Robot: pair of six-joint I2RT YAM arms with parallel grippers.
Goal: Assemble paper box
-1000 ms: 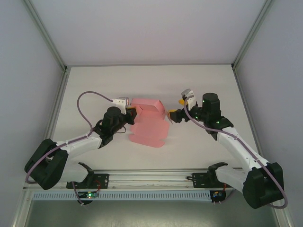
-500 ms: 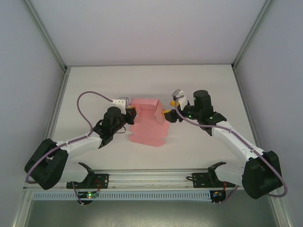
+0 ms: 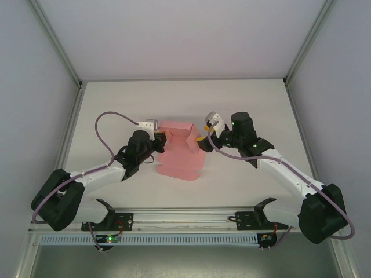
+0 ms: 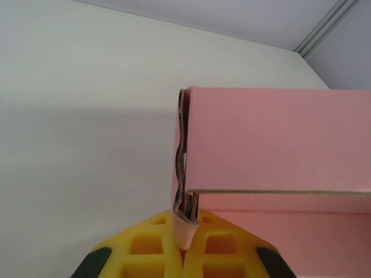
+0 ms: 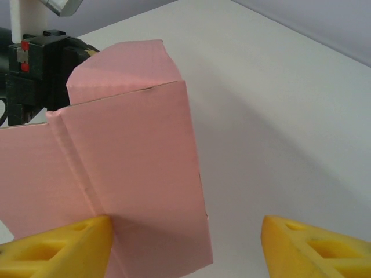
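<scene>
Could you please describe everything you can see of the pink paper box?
The paper box is thin pink card, partly folded: a flat panel lies on the white table, walls stand up at its far end, and a rounded flap tops one wall. The left claw is shut on a layered, crumpled edge. The open right claw straddles an upright panel.
</scene>
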